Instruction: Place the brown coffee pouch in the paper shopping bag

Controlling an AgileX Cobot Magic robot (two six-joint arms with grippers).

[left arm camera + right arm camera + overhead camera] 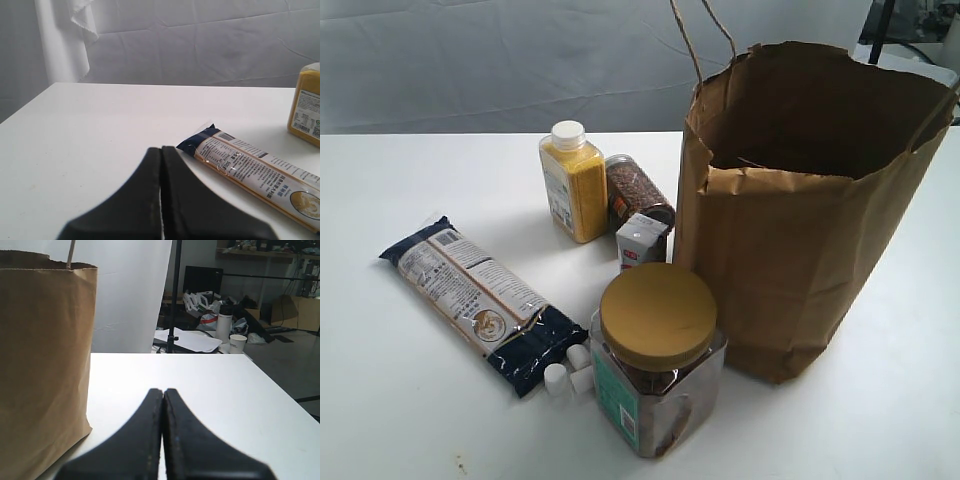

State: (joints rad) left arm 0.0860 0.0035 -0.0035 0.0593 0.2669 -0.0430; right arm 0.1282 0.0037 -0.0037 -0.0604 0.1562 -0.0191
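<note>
1. Standing upright at the right of the white table (400, 400), the paper shopping bag (800, 250) had its mouth open and its twine handles up. Its interior was in shadow.
2. The brown coffee pouch could not be located in any view. Whether it lay inside the bag could not be told.
3. The left gripper (161, 170) had its jaws pressed together with nothing between them. It was low over bare tabletop, near the end of a long dark-blue packet (250, 172).
4. The right gripper (163, 410) was likewise closed and empty. It was low over the table, with the bag's wall close beside it.
5. Other items seen from the exterior view:
   - A clear jar with a mustard-yellow lid (655, 370) stood upright just in front of the bag.
   - Small white cylinders (568, 368) lay between that jar and the packet.
   - A yellow-filled bottle with a white cap (574, 190) stood upright behind them.
   - A jar of brown grains (635, 195) lay on its side next to the bottle.
   - A small white carton with a red label (640, 243) sat at that jar's near end.
</note>
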